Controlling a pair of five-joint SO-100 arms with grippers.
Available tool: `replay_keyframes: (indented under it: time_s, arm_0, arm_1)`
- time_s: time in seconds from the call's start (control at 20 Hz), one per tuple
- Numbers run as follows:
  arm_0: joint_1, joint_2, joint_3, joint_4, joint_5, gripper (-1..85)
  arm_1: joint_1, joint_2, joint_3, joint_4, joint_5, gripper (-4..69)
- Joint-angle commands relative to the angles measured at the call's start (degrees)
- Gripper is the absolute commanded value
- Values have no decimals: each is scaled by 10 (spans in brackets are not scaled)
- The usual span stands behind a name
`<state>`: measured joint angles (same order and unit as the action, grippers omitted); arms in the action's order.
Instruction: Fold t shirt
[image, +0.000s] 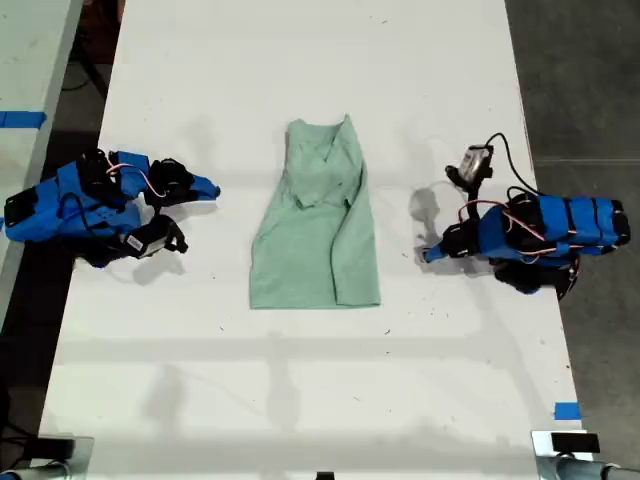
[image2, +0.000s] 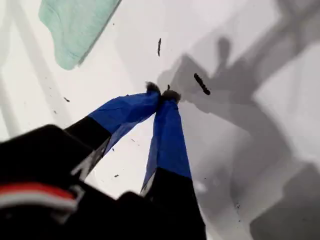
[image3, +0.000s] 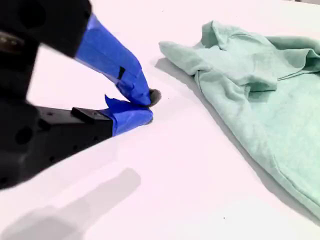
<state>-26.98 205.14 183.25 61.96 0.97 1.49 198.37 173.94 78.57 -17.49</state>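
The t shirt (image: 315, 230) is pale mint green and lies flat mid-table, neckline toward the top of the exterior view, hem toward the bottom. A side panel is folded in over its front. My first gripper (image: 428, 255) hovers shut and empty above the table at the exterior view's right, a short way from the shirt's hem corner. In the first wrist view its blue tips (image2: 161, 92) meet, with a shirt corner (image2: 75, 25) beyond. My second gripper (image: 213, 188) lies shut and empty at the exterior view's left. Its tips (image3: 150, 105) touch, apart from the shirt (image3: 260, 85).
The white table (image: 300, 400) carries both arms. Blue tape marks sit on a neighbouring surface at the exterior view's left (image: 22, 119) and near the table's lower right corner (image: 567, 410). Dark floor (image: 580, 80) borders the table's right edge in that view.
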Motion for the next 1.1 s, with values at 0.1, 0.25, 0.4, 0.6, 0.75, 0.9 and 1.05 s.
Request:
replay_keyframes:
  time_s: [0.1, 0.25, 0.4, 0.6, 0.75, 0.9, 1.05]
  arm_0:
    - [3, 2, 6, 0, 3, -1]
    - [3, 2, 6, 0, 3, -1]
    - [2, 2, 6, 0, 3, -1]
    - [3, 2, 6, 0, 3, -1]
    - [3, 2, 6, 0, 3, -1]
    - [2, 2, 6, 0, 3, -1]
    - [2, 2, 6, 0, 3, -1]
  arm_1:
    - [4, 20, 32, 1, -29, 70]
    - [9, 20, 32, 1, -52, 64]
    - [12, 20, 32, 1, -66, 57]
    - [25, 20, 32, 1, -114, 45]
    - [24, 20, 32, 1, -114, 39]
    - [23, 20, 32, 1, -112, 34]
    - [23, 20, 32, 1, -112, 32]
